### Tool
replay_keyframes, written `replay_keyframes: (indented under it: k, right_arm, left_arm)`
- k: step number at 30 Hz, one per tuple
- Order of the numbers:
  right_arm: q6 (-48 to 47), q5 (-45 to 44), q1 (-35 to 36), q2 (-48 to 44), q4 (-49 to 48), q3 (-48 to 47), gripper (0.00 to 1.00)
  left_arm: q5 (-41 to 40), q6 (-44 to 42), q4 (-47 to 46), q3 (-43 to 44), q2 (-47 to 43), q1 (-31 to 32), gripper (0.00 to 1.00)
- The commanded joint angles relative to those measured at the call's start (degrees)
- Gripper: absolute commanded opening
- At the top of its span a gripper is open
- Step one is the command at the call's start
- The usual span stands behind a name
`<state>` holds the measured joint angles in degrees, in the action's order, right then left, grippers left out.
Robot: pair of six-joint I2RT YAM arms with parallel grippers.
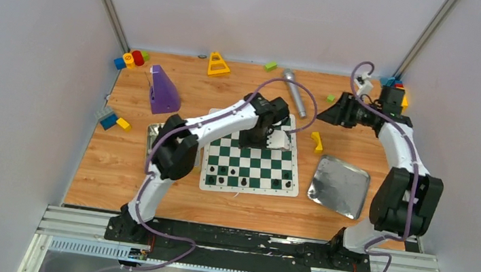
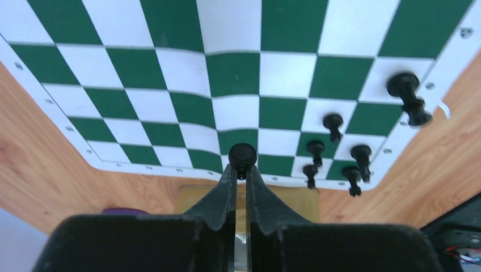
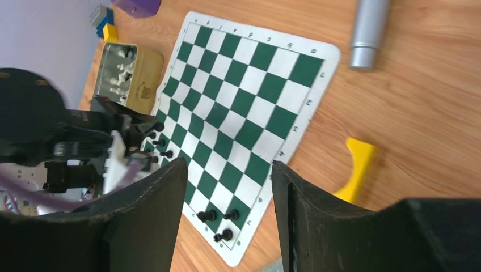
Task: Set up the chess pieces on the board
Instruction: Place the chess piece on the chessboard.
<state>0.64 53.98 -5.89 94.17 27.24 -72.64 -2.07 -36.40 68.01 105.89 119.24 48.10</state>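
Black pieces point(image 1: 244, 179) are sitting on the board's point(image 1: 269, 160) near rows, L gripper point(image 2: 241, 170) is pinching a pawn point(image 2: 243, 154) narrow-jawed over its far half, R gripper point(image 3: 227, 167) is moving part-open & empty beyond, so pawn's prob. risking tipping if released off-ctr.

Nothing legible is showing. Tiny marks are running along the white border of the board point(image 3: 244, 102), too small to read; a dark, unreadable emblem is sitting on the gold tin point(image 3: 142, 85) at its four o'clock.
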Motion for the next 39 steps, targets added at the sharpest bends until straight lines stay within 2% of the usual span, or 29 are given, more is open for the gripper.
replay_keyframes:
  k: [1, 3, 5, 12, 18, 26, 39]
  right_arm:
    - [-5.78, 4.29, -6.39, -9.6, -0.4, 5.05, 0.57]
    - [-6.89, 5.46, -9.08, -12.52, -0.47, 7.6, 0.57]
    - [-7.43, 7.2, -11.35, -14.23, -0.47, 9.62, 0.57]
    - [-7.07, 14.53, -17.49, -15.33, -0.41, 11.25, 0.57]
    - [-6.81, 17.07, -18.13, -15.15, -0.01, 11.29, 0.57]
    - [-6.71, 17.97, -18.32, -15.18, 0.24, 11.58, 0.57]
    - [-6.39, 18.63, -18.39, -13.68, 0.46, 11.6, 0.57]
  left_arm:
    - [-8.05, -1.05, 16.51, 15.92, 9.29, 2.7, 0.02]
    - [-10.11, -1.53, 22.04, 26.03, 14.59, 3.69, 0.03]
    - [-13.62, -2.28, 26.37, 29.48, 18.85, 4.77, 0.03]
    - [-23.36, -4.06, 27.19, 25.54, 22.23, 7.24, 0.06]
    - [-27.8, -3.9, 27.21, 21.5, 21.05, 7.44, 0.07]
    - [-26.9, -3.06, 27.24, 12.42, 17.18, 6.59, 0.08]
    - [-23.75, -2.51, 27.12, 10.26, 15.89, 1.88, 0.09]
